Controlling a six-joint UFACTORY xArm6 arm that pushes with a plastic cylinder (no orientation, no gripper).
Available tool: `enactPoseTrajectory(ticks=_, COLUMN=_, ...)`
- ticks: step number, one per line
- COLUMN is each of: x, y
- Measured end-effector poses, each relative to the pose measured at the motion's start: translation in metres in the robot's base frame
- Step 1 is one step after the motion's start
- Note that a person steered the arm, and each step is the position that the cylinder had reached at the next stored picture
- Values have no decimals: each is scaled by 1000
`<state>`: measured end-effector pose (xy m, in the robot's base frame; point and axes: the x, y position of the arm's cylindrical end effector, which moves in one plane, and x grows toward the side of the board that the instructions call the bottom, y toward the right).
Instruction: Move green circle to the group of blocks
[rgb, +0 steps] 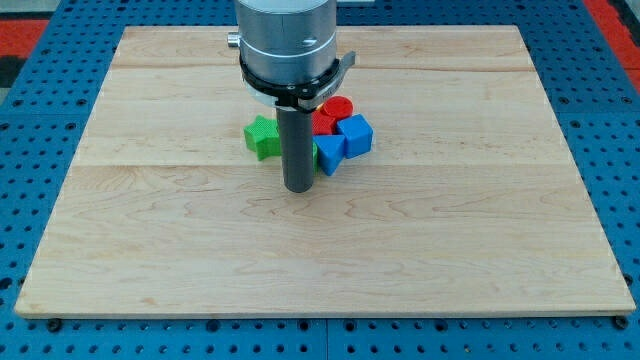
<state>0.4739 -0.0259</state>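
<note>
Green circle (314, 152) is mostly hidden from me: all that shows is a sliver of green just to the right of my tool (298, 140), wedged between the rod and a blue block, and I take that sliver to be the circle, though its shape cannot be made out. Starting on the left of the tool, a green star (262, 137) lies close beside the rod, slightly toward the view's top from my tip (298, 188). The tip itself rests on the wooden counter (150, 250), toward the view's bottom from the whole cluster. The tool is a bare rod with nothing to open or close, and it holds nothing. Right of the rod come the green sliver, then the lower blue block (328, 156) touching it, with a partly hidden red block (322, 122) and a red circle (338, 107) toward the view's top, and a blue cube (355, 132) farthest right. By my judgement the circle already sits against the group, so little or no pushing remains. It looks light, rigid and smooth-sided, likely to slide easily and roll off a glancing contact. Any nudge should meet its curved edge squarely, on the side away from the group.
</note>
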Motion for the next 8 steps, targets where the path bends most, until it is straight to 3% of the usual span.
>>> enactPoseTrajectory(ticks=2, x=0, y=22)
enactPoseTrajectory(ticks=8, x=-7, y=-16)
